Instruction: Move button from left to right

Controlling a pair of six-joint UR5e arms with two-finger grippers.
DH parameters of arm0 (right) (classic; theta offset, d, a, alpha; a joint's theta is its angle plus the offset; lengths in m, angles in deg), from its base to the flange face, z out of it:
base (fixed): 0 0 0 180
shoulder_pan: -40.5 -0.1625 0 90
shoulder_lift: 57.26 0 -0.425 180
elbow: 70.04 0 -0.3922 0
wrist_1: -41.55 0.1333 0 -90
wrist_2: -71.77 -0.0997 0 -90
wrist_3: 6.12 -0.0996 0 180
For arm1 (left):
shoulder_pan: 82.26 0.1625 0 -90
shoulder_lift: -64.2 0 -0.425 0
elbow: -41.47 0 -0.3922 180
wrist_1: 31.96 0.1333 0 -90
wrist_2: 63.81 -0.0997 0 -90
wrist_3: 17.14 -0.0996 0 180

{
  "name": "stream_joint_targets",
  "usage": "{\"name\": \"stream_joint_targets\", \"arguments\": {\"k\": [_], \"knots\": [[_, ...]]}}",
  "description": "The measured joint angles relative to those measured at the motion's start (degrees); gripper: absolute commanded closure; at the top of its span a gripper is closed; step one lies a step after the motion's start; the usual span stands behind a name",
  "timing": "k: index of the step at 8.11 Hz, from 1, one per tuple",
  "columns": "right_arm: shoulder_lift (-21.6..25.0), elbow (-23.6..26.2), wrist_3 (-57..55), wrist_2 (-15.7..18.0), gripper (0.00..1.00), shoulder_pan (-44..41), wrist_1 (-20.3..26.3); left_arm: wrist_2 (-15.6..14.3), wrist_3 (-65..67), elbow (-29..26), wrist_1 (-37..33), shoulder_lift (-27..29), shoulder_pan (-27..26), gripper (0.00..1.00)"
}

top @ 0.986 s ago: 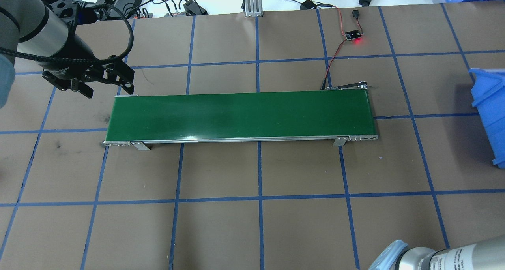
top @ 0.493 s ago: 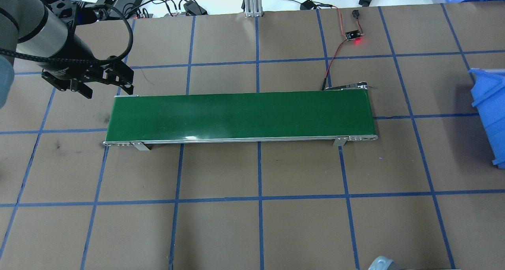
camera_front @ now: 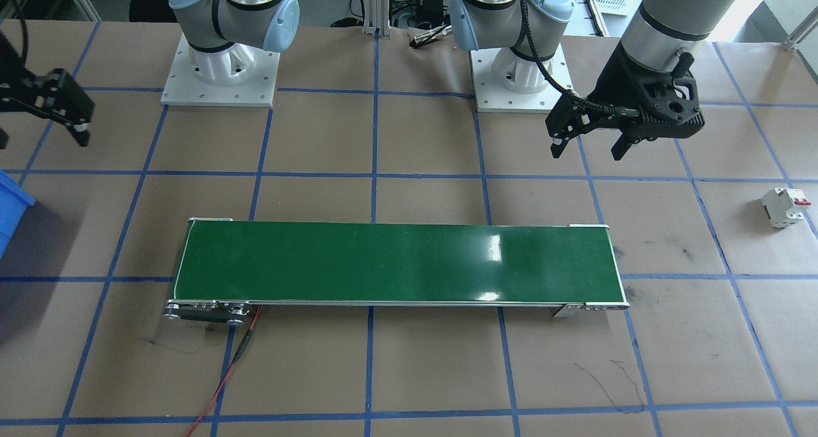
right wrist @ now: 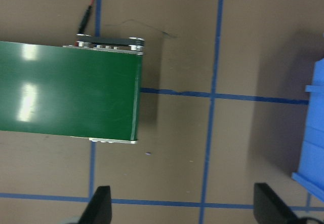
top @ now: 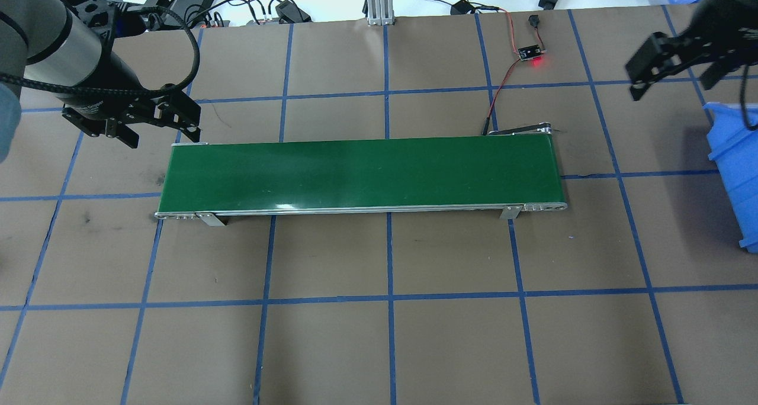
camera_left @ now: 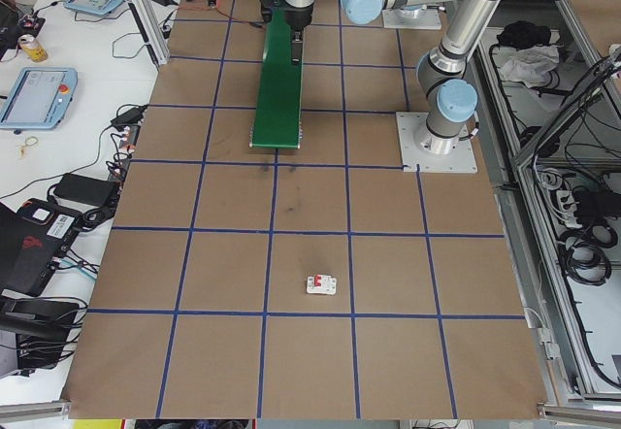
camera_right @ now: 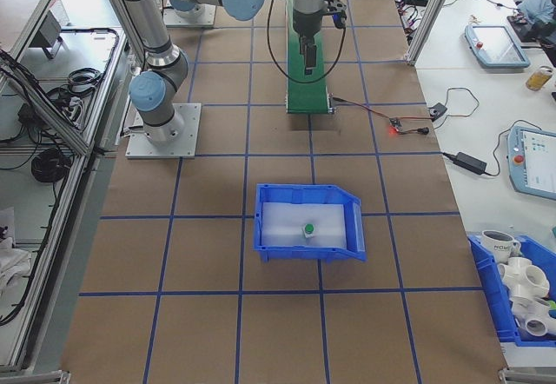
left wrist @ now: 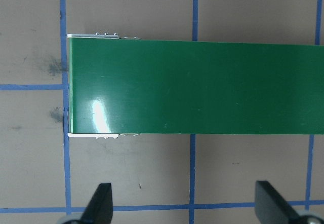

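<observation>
Since the long green conveyor belt [top: 361, 174] lies bare from end to end, I judge the carrying done. Past the belt's right end stands the blue plastic bin [camera_right: 308, 221] with a pale liner, and the small push-button with its round green cap [camera_right: 307, 228] sits inside it, near the middle. Nothing else shows in the bin. My left gripper [top: 157, 129] hovers just off the belt's left end, fingers spread wide, nothing between them. My right gripper [top: 672, 76] hangs beyond the belt's right end, near the bin, likewise spread and empty. Far beyond the belt's left end a white circuit breaker with a red lever [camera_front: 785, 207] lies alone.
</observation>
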Motion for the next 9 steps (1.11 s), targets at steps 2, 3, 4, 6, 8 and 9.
{"name": "stream_joint_targets", "arguments": {"k": [2, 3, 4, 6, 8, 9], "knots": [[-0.5, -0.1, -15.3, -0.3, 0.0, -11.6, 0.9, -0.1, 0.0, 0.0, 0.0, 0.0, 0.0, 0.0], [-1.1, -0.1, -22.2, -0.3, 0.0, -16.8, 1.0, -0.1, 0.0, 0.0, 0.0, 0.0, 0.0, 0.0], [-2.0, 0.0, -26.6, -0.2, 0.0, -20.7, 0.9, -0.1, 0.0, 0.0, 0.0, 0.0, 0.0, 0.0], [-2.9, 0.0, -29.3, -0.2, 0.0, -23.6, 0.6, -0.1, 0.0, 0.0, 0.0, 0.0, 0.0, 0.0], [-3.3, 0.1, -29.7, -0.1, 0.0, -24.1, 0.3, -0.1, 0.0, 0.0, 0.0, 0.0, 0.0, 0.0], [-3.4, 0.2, -29.6, -0.1, 0.0, -24.1, 0.3, -0.1, 0.0, 0.0, 0.0, 0.0, 0.0, 0.0]]}}
